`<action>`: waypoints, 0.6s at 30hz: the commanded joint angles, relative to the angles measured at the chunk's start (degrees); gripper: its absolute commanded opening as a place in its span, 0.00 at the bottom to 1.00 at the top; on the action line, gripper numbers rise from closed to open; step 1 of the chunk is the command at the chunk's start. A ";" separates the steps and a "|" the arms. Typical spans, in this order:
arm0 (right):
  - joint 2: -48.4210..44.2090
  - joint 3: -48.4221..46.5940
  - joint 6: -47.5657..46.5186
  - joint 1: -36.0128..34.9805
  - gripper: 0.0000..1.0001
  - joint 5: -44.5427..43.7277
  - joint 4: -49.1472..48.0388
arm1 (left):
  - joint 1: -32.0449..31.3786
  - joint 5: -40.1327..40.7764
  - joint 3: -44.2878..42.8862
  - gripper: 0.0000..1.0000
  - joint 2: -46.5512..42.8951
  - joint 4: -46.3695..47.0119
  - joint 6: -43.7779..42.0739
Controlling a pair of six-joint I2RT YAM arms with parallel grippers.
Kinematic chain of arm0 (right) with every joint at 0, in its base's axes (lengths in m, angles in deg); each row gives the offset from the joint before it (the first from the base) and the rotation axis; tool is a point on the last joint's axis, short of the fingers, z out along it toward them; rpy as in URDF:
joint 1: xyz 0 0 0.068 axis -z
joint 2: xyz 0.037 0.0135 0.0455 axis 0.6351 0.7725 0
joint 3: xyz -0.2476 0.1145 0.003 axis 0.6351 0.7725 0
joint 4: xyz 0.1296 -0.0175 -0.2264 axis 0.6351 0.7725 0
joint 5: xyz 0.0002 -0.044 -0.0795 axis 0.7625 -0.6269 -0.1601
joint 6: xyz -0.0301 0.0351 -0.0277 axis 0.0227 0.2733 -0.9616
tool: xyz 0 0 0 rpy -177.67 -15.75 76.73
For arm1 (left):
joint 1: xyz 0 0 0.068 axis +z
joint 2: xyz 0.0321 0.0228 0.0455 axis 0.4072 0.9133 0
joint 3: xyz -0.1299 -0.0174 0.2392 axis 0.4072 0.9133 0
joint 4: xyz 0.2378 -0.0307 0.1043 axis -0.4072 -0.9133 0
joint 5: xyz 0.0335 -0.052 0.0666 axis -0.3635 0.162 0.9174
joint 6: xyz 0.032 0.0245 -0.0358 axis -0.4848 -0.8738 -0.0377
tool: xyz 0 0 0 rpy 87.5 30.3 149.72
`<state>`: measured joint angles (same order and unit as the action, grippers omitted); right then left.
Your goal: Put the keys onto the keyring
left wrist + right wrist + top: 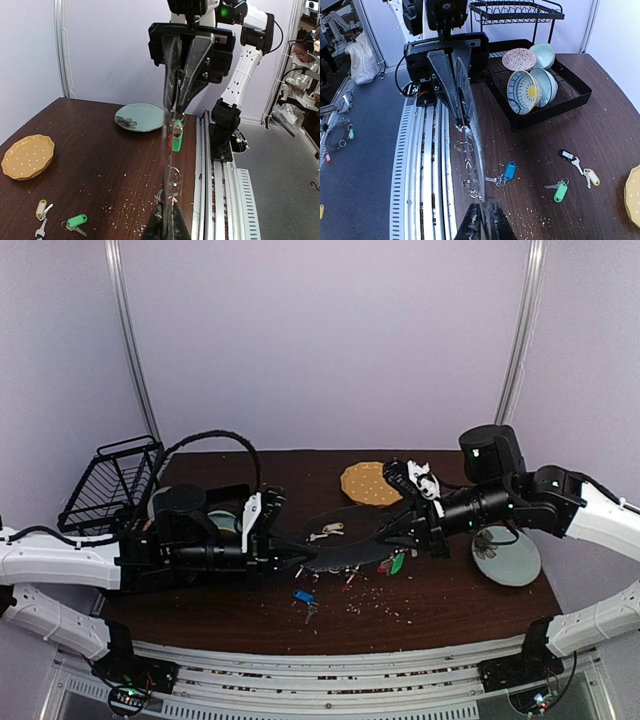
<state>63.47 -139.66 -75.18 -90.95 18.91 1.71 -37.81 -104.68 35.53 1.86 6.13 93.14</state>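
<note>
In the middle left of the top view, the left end effector [290,558] is closed tightly on one edge of the keyring [166,160]. The ring is held across the centre of the frame, above the desk [450,610], with its long axis running left to right. A green-tagged key [397,563] is already hung near its right end. That right edge is pinched between the narrow fingers of the right end effector [388,532]. Below the ring, in the lower centre, a loose blue-tagged key [303,596] is seen on the desk. It is judged nearer to the left end effector, so one grip must probably be released first.
</note>
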 commanded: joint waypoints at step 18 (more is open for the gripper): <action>-2.50 2.71 15.88 0.79 0.47 -40.60 -18.25 | -0.21 22.96 3.84 0.00 -3.28 14.26 10.25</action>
<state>61.57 -137.10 -65.93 -90.36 -14.78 -13.20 -38.06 -89.97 37.94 1.03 10.63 100.96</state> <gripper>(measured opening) 0.568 0.006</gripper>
